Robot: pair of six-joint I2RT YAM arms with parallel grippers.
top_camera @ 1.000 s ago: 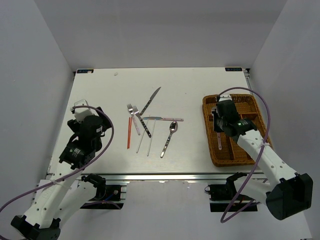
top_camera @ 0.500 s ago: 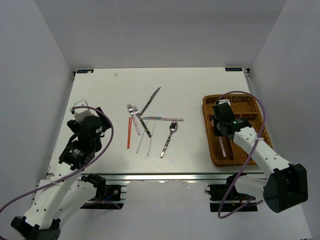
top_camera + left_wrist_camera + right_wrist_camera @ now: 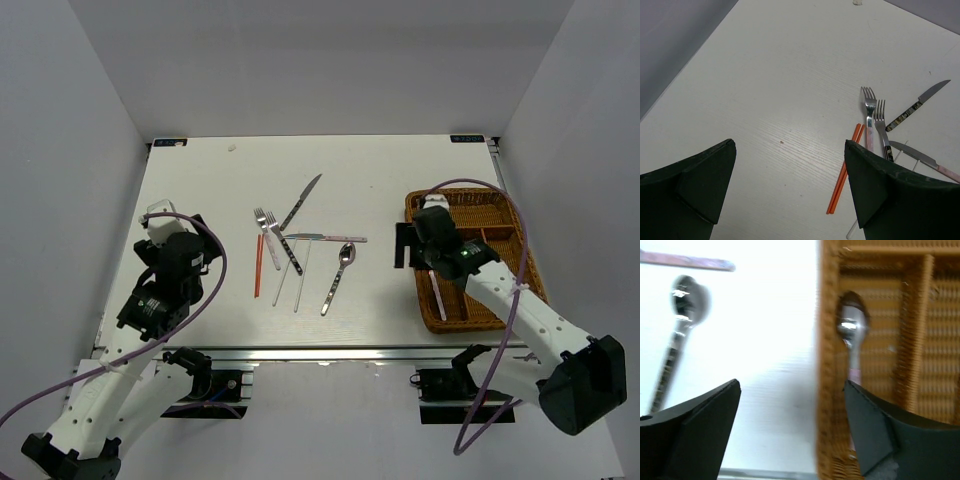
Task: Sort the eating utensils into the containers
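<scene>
A robotics lab test cell: a white table [image 3: 380, 170] boxed in by plain grey panels [image 3: 70, 120], with an aluminium rail [image 3: 330, 351] and looping purple cables [image 3: 224, 264] at its near edge

Left claw [image 3: 790, 150] wide apart, nothing between dark fingers [image 3: 695, 185]. White surface [image 3: 780, 75] below. Two forks side by side, tines pointing away: left fork [image 3: 869, 107] with pink handle, right fork [image 3: 881, 120] with dark patterned handle, both running behind right finger. Red-orange chopsticks [image 3: 845, 170] lie diagonally just left of fork handles. Dark-handled knife [image 3: 917, 105] at upper right, blade tip toward far right. Second knife [image 3: 920, 159], pinkish handle, near right edge. White chopstick [image 3: 852, 231] end beside right finger. Grey wall [image 3: 675, 35] at upper left.
</scene>
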